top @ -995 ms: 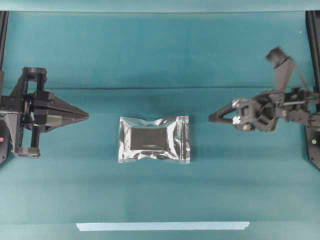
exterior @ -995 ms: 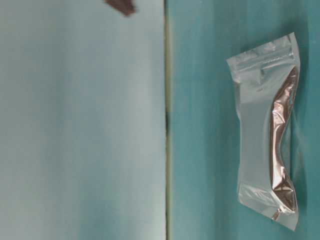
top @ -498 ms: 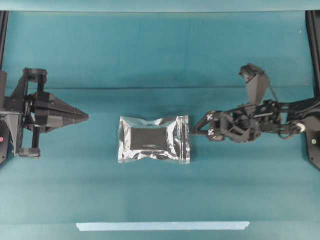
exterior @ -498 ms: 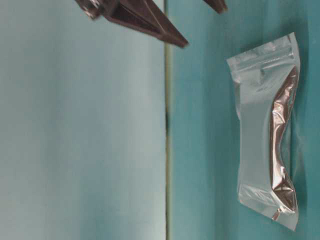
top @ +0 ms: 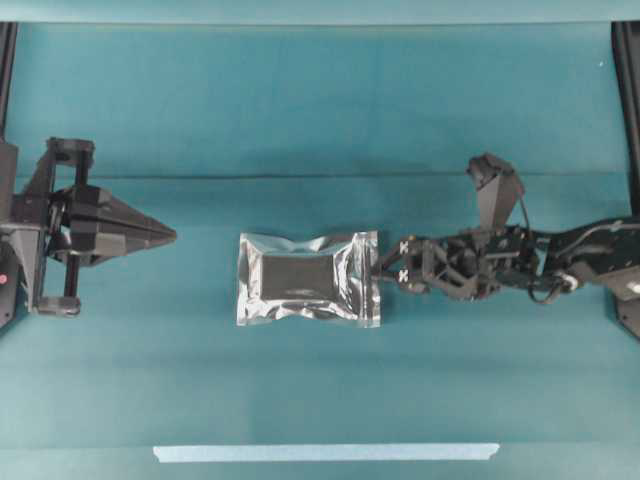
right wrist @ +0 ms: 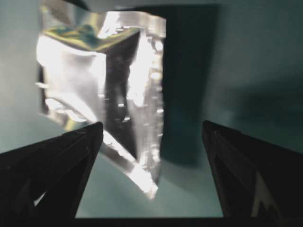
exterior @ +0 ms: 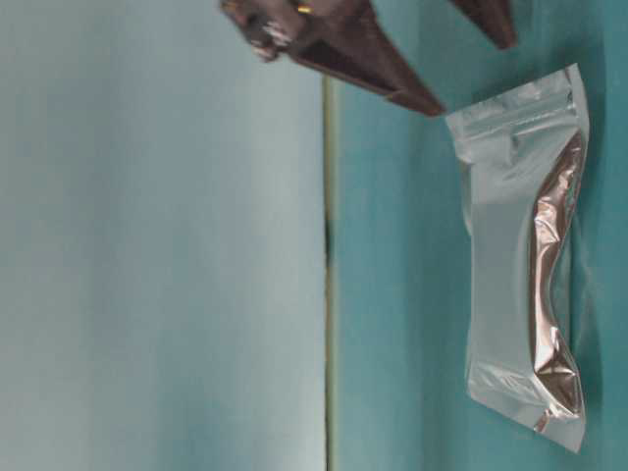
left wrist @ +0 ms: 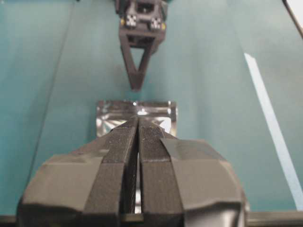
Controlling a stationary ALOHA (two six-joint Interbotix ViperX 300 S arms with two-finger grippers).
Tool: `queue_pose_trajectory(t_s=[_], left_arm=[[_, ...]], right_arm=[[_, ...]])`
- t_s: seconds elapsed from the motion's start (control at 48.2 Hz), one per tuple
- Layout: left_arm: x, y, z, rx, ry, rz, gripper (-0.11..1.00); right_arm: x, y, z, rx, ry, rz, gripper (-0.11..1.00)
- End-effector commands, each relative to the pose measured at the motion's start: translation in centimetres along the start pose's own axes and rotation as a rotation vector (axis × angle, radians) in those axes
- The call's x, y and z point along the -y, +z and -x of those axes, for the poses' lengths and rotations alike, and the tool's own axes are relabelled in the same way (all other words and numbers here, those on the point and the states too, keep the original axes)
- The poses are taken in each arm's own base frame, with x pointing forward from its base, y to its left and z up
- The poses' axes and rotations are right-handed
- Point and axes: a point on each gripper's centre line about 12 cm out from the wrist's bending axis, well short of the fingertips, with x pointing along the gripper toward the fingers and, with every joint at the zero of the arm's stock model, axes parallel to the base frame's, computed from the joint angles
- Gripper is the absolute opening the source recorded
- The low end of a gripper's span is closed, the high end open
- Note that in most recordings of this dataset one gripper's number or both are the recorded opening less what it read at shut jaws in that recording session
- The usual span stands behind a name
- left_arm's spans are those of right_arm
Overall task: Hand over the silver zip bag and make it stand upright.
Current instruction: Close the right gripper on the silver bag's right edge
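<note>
— While my right pincer (top: pixel 377 272) stands with its fingers wide apart, its tips sit just beside the right sealed edge of the silver zip bag (top: pixel 308 279), clamping nothing.

— And where does the bag lie?

— Flat on the teal surface (top: pixel 300 110), near the middle, between my two arms, dark panel facing up.

— Your other side?

— My left pincer (top: pixel 168 235) has its fingers pressed together, empty, well apart from the bag and pointing toward it. A pale tape strip (top: pixel 325 452) lies along the near edge.
</note>
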Motion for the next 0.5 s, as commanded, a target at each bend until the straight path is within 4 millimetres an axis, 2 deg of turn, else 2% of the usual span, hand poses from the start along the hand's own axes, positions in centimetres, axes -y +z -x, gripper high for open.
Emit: queue_pose_trajectory(t_s=[0.0,0.477], left_arm=[[-0.1,1.0,0.0,0.025,0.003,0.002,-0.01],[-0.2,0.8,0.0,0.015,0.007,0.026,-0.01]], right_arm=[[-0.4,-0.1,-0.3,0.005,0.018,-0.007,0.92],[-0.2,-0.4,-2.1,0.031,0.035,-0.032,0.92]])
